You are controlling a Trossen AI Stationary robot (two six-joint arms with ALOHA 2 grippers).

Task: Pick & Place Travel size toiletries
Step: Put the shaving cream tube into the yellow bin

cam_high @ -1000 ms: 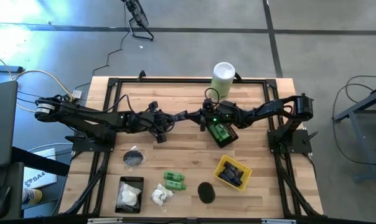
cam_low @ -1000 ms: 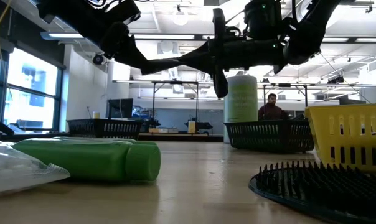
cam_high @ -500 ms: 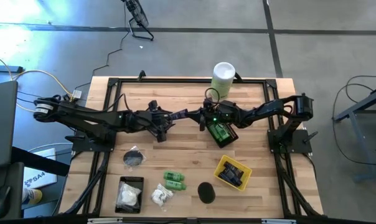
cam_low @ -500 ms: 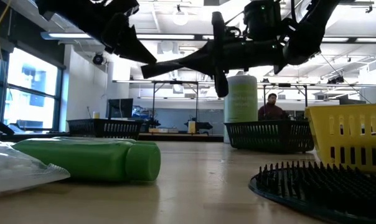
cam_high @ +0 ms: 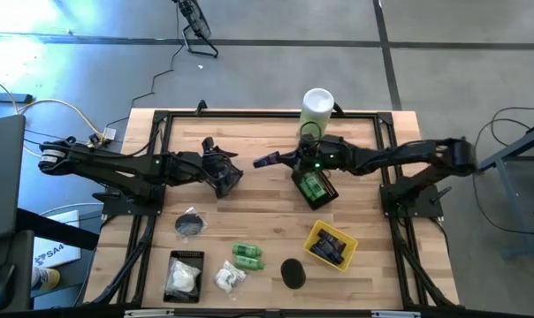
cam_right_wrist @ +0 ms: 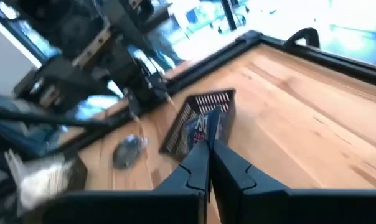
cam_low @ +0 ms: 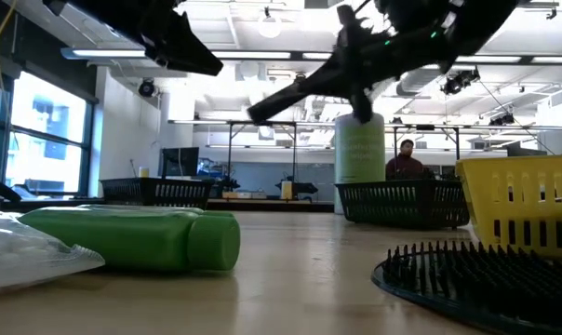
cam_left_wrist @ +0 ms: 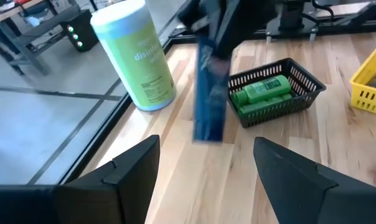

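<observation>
The right gripper [cam_high: 283, 160] pinches a dark navy tube [cam_high: 266, 162], which sticks out beyond its fingertips above the wooden table [cam_high: 267, 212]. The left gripper [cam_high: 229, 174], fingers spread and empty, hangs nearby, apart from the tube.

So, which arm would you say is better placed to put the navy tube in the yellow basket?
Right: the right fingers are shut on the navy tube; the yellow basket lies on that side; the left fingers are open, empty.
</observation>
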